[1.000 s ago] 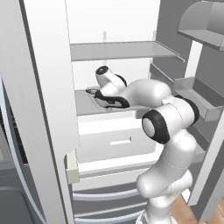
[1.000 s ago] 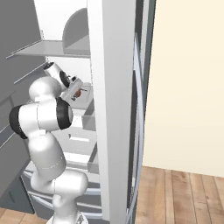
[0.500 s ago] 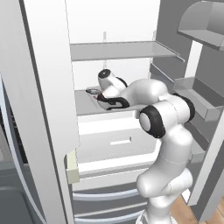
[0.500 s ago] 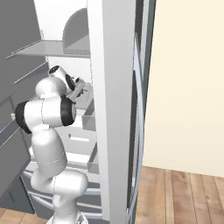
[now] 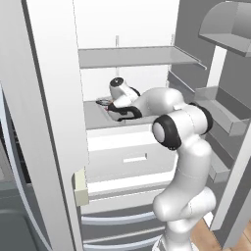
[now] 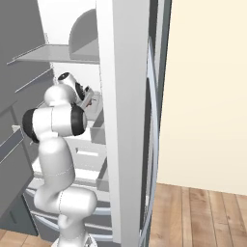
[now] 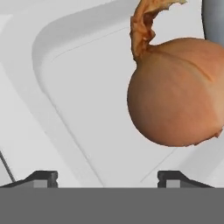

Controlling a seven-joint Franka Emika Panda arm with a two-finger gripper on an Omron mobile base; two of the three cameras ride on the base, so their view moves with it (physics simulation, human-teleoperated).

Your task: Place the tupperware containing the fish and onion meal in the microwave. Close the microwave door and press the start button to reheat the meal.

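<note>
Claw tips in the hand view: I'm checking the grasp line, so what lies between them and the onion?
Nothing but the bare pale floor of the tupperware lies between the claw and the onion, which sits up and right of the tips.

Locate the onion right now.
In the hand view the onion sits upper right inside the tupperware, just ahead of the hand, on the fridge's middle shelf.
</note>
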